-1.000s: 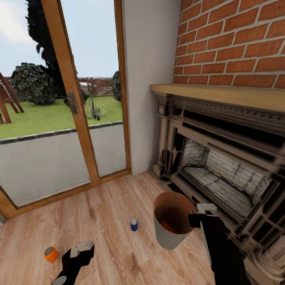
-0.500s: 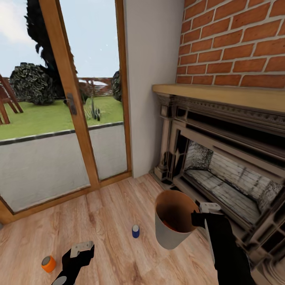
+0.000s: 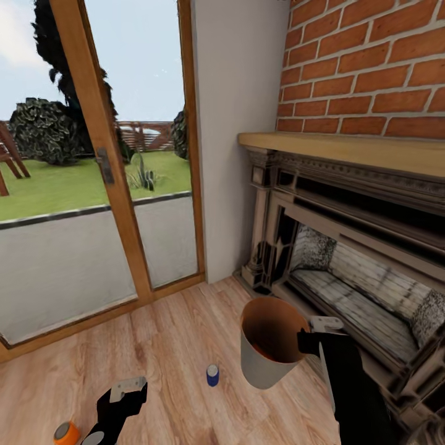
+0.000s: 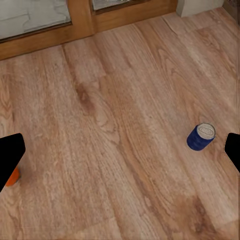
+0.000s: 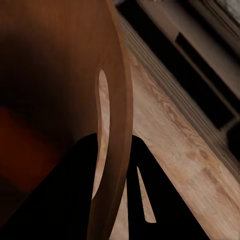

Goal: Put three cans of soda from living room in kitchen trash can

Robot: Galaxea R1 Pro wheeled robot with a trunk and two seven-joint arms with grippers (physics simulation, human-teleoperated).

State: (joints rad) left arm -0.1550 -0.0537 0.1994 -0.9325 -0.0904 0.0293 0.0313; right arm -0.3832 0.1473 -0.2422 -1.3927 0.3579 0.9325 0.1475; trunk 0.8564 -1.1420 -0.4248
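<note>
We look down on the light wood plank floor (image 4: 110,130), its grain running away toward the wood door frame (image 4: 85,22) at the far edge. A dark blue can (image 4: 201,136) with a silver top stands upright on the boards — close to one black fingertip (image 4: 233,150), not touching it. Beside the other fingertip (image 4: 9,155) we catch a sliver of an orange can (image 4: 13,176), mostly hidden. The fingers sit wide apart — nothing between them.

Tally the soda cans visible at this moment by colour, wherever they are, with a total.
Orange cans: 2, one on the floor, one inside the held trash can
Blue cans: 1, on the floor
Total: 3
</note>
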